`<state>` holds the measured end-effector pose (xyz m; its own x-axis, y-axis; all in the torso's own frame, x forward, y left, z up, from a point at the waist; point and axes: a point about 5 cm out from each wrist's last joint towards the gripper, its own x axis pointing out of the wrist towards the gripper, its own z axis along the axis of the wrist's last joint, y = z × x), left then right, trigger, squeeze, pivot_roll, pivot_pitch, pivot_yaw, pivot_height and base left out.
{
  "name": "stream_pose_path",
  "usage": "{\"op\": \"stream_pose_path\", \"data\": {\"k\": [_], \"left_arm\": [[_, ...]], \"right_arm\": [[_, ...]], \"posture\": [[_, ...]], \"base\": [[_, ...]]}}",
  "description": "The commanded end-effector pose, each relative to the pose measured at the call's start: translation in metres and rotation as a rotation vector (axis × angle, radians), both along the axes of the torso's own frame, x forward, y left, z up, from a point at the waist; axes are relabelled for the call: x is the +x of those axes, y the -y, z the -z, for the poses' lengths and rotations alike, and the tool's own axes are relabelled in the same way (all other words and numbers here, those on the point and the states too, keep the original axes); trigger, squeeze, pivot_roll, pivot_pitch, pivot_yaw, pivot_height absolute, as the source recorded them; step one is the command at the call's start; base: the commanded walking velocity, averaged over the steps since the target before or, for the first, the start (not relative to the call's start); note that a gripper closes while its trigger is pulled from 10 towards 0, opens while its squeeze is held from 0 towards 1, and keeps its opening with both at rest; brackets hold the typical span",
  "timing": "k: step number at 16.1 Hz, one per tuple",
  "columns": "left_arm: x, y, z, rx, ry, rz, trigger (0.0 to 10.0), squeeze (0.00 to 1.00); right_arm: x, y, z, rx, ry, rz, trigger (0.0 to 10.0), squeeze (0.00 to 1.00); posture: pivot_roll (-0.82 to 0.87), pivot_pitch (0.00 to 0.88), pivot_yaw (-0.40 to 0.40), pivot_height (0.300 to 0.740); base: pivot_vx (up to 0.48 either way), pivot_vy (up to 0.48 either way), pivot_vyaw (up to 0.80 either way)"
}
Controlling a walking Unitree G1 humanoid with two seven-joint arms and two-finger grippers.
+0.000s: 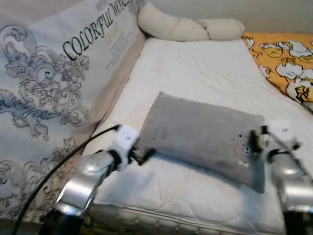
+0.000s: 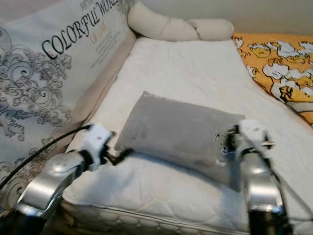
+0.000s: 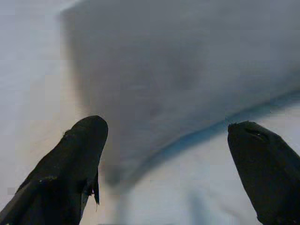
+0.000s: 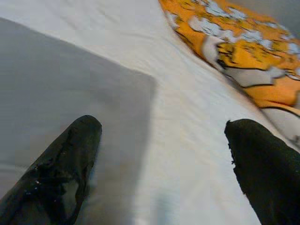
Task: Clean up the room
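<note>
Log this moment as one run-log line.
phase: reaching | target: flat grey fabric pillow on white quilted mattress | left gripper: open at pillow's left corner | right gripper: open over pillow's right edge | contact: unclear

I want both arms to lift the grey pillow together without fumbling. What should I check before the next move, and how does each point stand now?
1. Left pincer open: ok, its fingers stand wide apart.
2. Right pincer open: ok, fingers also spread.
3. Left pincer at the grey pillow: ok, it sits at the pillow's near left corner; contact cannot tell.
4. Right pincer at the pillow's right end: ok, one finger lies over the grey fabric, the other over the white mattress.
5. Pillow lying free: ok, nothing rests on it.
6. Orange patterned blanket apart from the pillow: ok, white mattress shows between them.
</note>
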<state>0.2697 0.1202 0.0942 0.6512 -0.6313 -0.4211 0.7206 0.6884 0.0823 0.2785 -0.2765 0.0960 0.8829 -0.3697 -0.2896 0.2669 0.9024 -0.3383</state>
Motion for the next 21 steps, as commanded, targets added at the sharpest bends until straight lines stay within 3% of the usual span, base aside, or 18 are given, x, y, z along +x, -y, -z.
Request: {"op": "stream_pose_path", "data": {"k": [1, 3, 5, 8, 10, 12, 13, 15, 17, 18, 20, 21], "left_arm": [[0.004, 0.013, 0.007, 0.015, -0.043, 0.098, 10.0, 0.00], [0.015, 0.035, 0.021, 0.055, -0.088, 0.135, 10.0, 0.00], [0.021, 0.052, 0.035, 0.099, -0.127, 0.137, 10.0, 0.00], [0.029, 0.064, 0.049, 0.151, -0.156, 0.099, 10.0, 0.00], [0.041, 0.063, 0.050, 0.175, -0.120, -0.002, 10.0, 0.00], [0.059, 0.047, 0.033, 0.107, -0.050, -0.125, 10.0, 0.00], [0.061, 0.044, 0.030, 0.096, -0.040, -0.137, 10.0, 0.00], [0.070, 0.021, 0.013, 0.024, 0.010, -0.215, 10.0, 0.00], [0.073, 0.008, 0.006, 0.018, 0.044, -0.232, 10.0, 0.00], [0.079, -0.030, -0.015, 0.022, 0.112, -0.287, 10.0, 0.00], [0.082, -0.056, -0.027, 0.058, 0.152, -0.328, 10.0, 0.00], [0.082, -0.061, -0.029, 0.067, 0.157, -0.335, 10.0, 0.00]], "right_arm": [[0.005, 0.004, 0.000, -0.025, -0.017, -0.009, 10.0, 0.00], [0.005, 0.013, 0.007, -0.066, -0.085, 0.018, 10.0, 0.00], [0.002, 0.012, 0.019, -0.068, -0.149, -0.012, 10.0, 0.00], [0.002, -0.007, 0.031, 0.012, -0.194, -0.111, 10.0, 0.00], [0.005, -0.046, 0.028, 0.129, -0.176, -0.327, 10.0, 0.00], [-0.003, -0.080, 0.014, 0.264, -0.209, -0.568, 10.0, 0.00], [-0.006, -0.084, 0.012, 0.280, -0.218, -0.606, 10.0, 0.00], [-0.023, -0.103, 0.001, 0.347, -0.263, -0.787, 10.0, 0.00], [-0.031, -0.108, -0.005, 0.378, -0.283, -0.849, 10.0, 0.00], [-0.054, -0.121, -0.024, 0.440, -0.348, -1.054, 10.0, 0.00], [-0.069, -0.125, -0.042, 0.460, -0.367, -1.185, 10.0, 0.00], [-0.072, -0.125, -0.048, 0.462, -0.364, -1.214, 10.0, 0.00]], "posture": [[0.03, 0.000, 0.035, 0.740], [0.03, 0.000, 0.034, 0.740], [0.02, 0.000, 0.034, 0.740], [0.02, 0.000, 0.040, 0.740], [0.01, 0.000, 0.048, 0.740], [0.00, 0.000, 0.053, 0.740], [0.00, 0.000, 0.053, 0.740], [0.01, 0.000, 0.052, 0.740], [0.01, 0.000, 0.051, 0.740], [0.02, 0.000, 0.047, 0.740], [0.02, 0.000, 0.045, 0.740], [0.02, 0.000, 0.046, 0.740]], "base": [[0.000, 0.000, 0.00], [0.000, 0.000, 0.00], [0.000, 0.000, 0.00], [0.000, 0.000, 0.00], [0.000, 0.000, 0.00], [0.000, 0.000, 0.00], [0.000, 0.000, 0.00], [0.000, 0.000, 0.00], [0.000, 0.000, 0.00], [0.000, 0.000, 0.00], [0.000, 0.000, 0.00], [0.000, 0.000, 0.00]]}}
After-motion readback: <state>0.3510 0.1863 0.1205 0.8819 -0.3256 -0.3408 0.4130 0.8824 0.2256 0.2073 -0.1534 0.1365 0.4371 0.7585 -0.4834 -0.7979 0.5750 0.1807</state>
